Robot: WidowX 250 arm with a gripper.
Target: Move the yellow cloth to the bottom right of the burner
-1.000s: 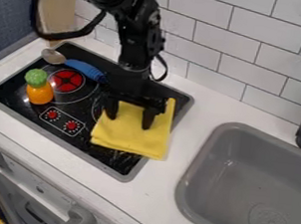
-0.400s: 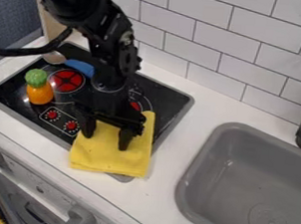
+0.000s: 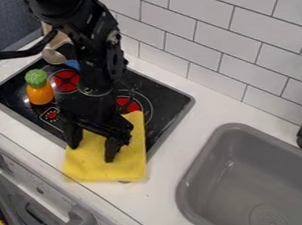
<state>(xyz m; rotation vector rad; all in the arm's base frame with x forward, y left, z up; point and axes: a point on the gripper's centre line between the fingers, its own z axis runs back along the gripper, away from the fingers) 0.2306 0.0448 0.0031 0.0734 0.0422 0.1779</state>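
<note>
The black gripper (image 3: 93, 148) hangs over the front of the stove, its two fingers spread apart with their tips down against the yellow cloth (image 3: 104, 171). The cloth lies fairly flat, partly across the front edge of the black burner plate (image 3: 165, 104) and partly on the white counter in front of it. Its upper left part is hidden behind the gripper. A red burner ring (image 3: 128, 104) shows just behind the cloth's upper corner.
An orange toy with a green top (image 3: 40, 88) stands on the left of the stove. A spoon (image 3: 54, 55) with a blue handle lies behind it. To the right is a grey sink (image 3: 254, 180), with white tiles along the back.
Gripper and cloth have moved together toward the front left, carrying the cloth partly past the stove's front edge. The right red burner ring has come into sight. The fingers remain apart.
</note>
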